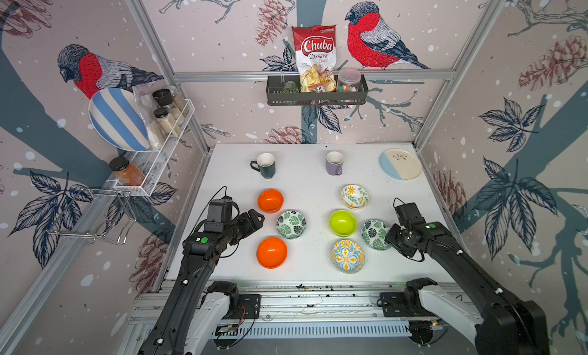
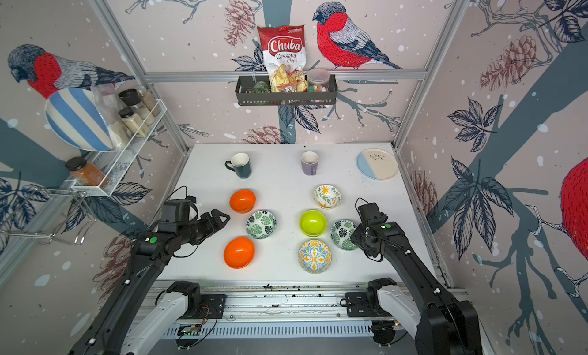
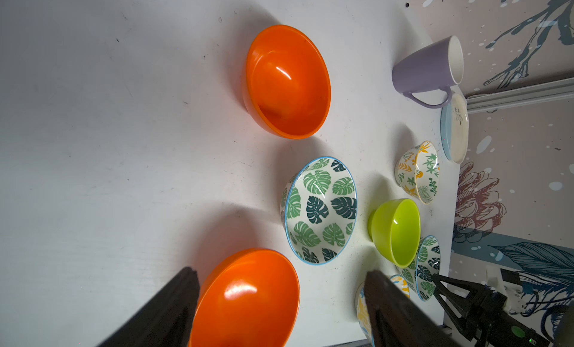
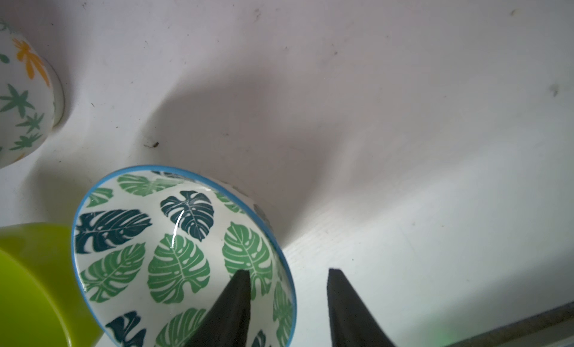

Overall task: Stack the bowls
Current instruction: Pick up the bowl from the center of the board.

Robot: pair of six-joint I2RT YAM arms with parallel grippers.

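Observation:
Seven bowls sit apart on the white table (image 1: 305,175): two orange (image 1: 270,200) (image 1: 271,252), a leaf-print one (image 1: 291,224), a lime one (image 1: 342,223), a yellow-floral one (image 1: 354,196), a blue-yellow tile one (image 1: 347,256) and a second leaf-print bowl (image 1: 373,234) at the right. My right gripper (image 4: 289,271) straddles that bowl's (image 4: 174,252) rim, one finger inside and one outside, with a gap still showing. My left gripper (image 3: 280,271) hovers wide open left of the middle leaf bowl (image 3: 320,210), holding nothing, with the near orange bowl (image 3: 248,302) below it.
A dark green mug (image 1: 265,165), a lilac mug (image 1: 334,163) and a cream-and-blue plate (image 1: 400,164) stand along the table's back. Wall racks hang at the left (image 1: 152,165) and the back (image 1: 316,94). The enclosure walls close in on both sides.

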